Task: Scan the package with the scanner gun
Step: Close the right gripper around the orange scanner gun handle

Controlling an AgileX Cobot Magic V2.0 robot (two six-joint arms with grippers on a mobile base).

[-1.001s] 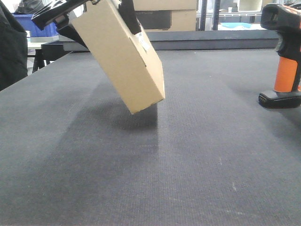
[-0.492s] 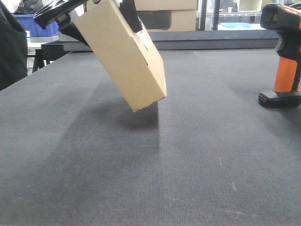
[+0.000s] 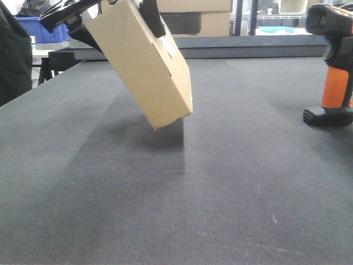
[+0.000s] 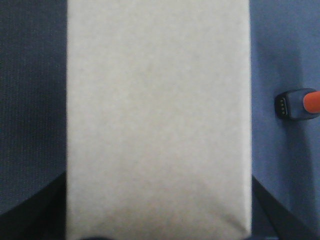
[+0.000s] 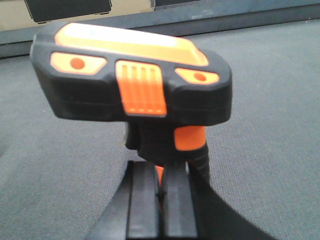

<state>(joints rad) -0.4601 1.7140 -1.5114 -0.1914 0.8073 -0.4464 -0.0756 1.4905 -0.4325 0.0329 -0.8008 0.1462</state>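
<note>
Package (image 3: 146, 61), a plain tan cardboard box, hangs in the air well to the left of the scanner (image 3: 333, 66) in the front view. It is tilted, with its top end leaning away from the scanner and its lowest corner pointing down at the dark grey table (image 3: 220, 193). A shadow lies on the table under that corner, and the corner looks clear of the surface. A small white label (image 3: 168, 49) shows on the narrow side that faces the scanner.

The left gripper (image 3: 116, 19) holds the box at its top end, with a black finger pressed against each side. In the left wrist view the box (image 4: 157, 120) fills most of the picture, and the scanner's black base and a bit of its orange handle (image 4: 295, 104) show off to one side, apart from the box.

The scanner stands upright on its flat base at the far right of the table. In the right wrist view its black and orange head (image 5: 132, 75) is close up, and the right gripper (image 5: 160, 200) sits just below it. That gripper's fingers (image 5: 142, 200) are almost together, with only a thin slit between them. Whether they touch the handle I cannot tell.

Behind the scanner and to its left, larger cardboard boxes (image 3: 193, 16) with a dark panel stand beyond the table's edge.
</note>
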